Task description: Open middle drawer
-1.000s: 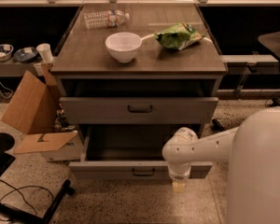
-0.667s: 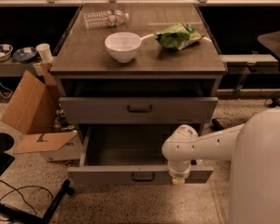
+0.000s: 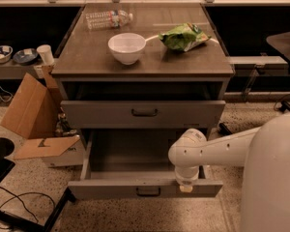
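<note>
Judging from how things lie, the task is taken as all but done. At 9 o'clock of the table [image 3: 87, 64] a cardboard box [image 3: 29, 108] is seen on the floor; no part in the work is played by it. The middle drawer [image 3: 130, 161], at 6 o'clock in the view and directly under the top drawer [image 3: 96, 114], is found drawn well out of the table. Its plain grey inside is laid bare and nothing is seen in it. Its front is set nearest the camera, with the handle [image 3: 148, 191] at its centre. The jaws are placed at 3 o'clock of that handle, at the top edge of the drawer front, hanging from the white wrist [image 3: 187, 153]. They are shut, but whether they are pinched on the edge cannot be told. Little is thought to be left: perhaps a last stretch of travel, then a release and a withdrawal of the arm [image 3: 227, 149].

Several things are hidden or hard to make out. The lowest drawer is covered by the open one, so its state is not known. The back of the open drawer, at 12 o'clock of its floor, is lost in shadow under the top drawer. The dark recess above the top drawer is too dim to be read. The right inner corner is masked by the wrist, and contact between jaws and drawer front cannot be confirmed. The robot's body is cut off at 4 o'clock.
</note>
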Motion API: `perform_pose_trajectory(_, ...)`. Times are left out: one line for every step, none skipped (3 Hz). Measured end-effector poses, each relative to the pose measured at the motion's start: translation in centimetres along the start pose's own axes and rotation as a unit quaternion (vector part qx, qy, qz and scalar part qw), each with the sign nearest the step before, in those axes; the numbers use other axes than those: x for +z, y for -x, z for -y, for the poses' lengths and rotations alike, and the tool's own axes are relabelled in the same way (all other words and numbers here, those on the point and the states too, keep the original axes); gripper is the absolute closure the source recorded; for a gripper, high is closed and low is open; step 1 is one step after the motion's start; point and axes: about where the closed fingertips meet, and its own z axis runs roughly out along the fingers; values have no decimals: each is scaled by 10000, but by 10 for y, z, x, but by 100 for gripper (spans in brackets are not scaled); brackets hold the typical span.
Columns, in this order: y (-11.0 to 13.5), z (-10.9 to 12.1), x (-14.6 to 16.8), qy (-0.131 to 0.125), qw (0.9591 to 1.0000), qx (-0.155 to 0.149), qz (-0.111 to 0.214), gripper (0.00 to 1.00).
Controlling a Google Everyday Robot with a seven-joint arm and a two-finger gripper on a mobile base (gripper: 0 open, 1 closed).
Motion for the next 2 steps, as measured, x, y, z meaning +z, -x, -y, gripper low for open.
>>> perform_pose_trajectory(-17,-15,-9,-67,9995,236,-196,100)
perform_pose_trajectory(-17,-16,-9,-74,9994,262,-219,100)
